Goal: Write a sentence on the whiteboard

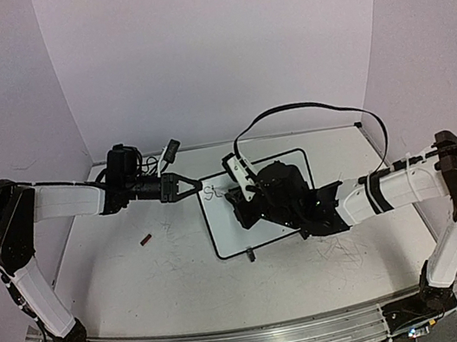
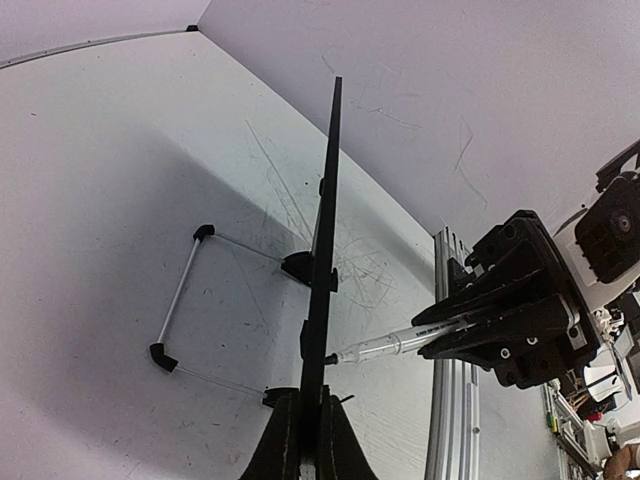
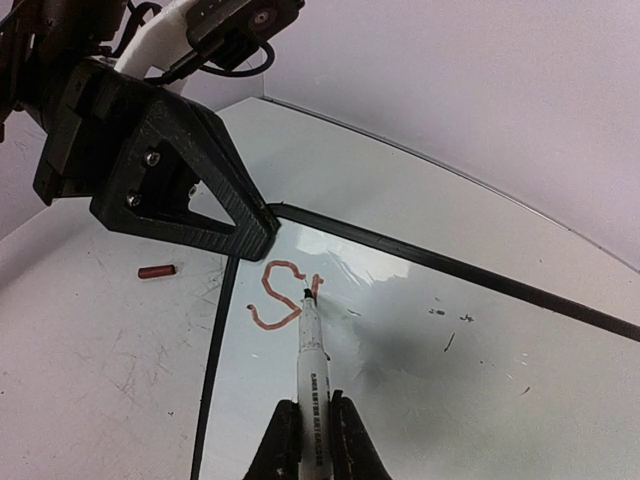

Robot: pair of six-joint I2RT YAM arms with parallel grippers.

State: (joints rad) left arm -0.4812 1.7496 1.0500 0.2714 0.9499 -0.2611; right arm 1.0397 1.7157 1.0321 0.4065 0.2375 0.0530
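**1. state**
- the small rectangular whiteboard (image 3: 450, 330), white with a thin black frame, sits at the centre of the scuffed white table (image 1: 142, 282).
- the left gripper (image 1: 194, 185) has its fingers closed on the frame at the board's 10 o'clock corner.
- the right gripper (image 3: 308, 425) has its fingers clamped on a white-barrelled marker pen (image 3: 310, 355). the pen points to 12 o'clock in the right wrist view, with its tip on the board.
- the sentence (image 3: 278, 297) so far is an "s" and a partial "t", reddish-brown in that view, just inside the 10 o'clock corner. judged progress: early, with nearly all words left to write.
- a thin wire stand (image 2: 180, 300) with black feet props the board from behind.
- a small red cylinder (image 3: 157, 271), probably the cap, lies on the table at 9 o'clock of the board, apart from it.

**2. hazards**
- the strokes lie just beside the left gripper, so a leftward stroke could bring the pen against it.
- too much pressure could slide the pen in the jaws or tip the propped board.
- too little pressure would break the line.
- a right gripper crossing fresh ink would smear it.
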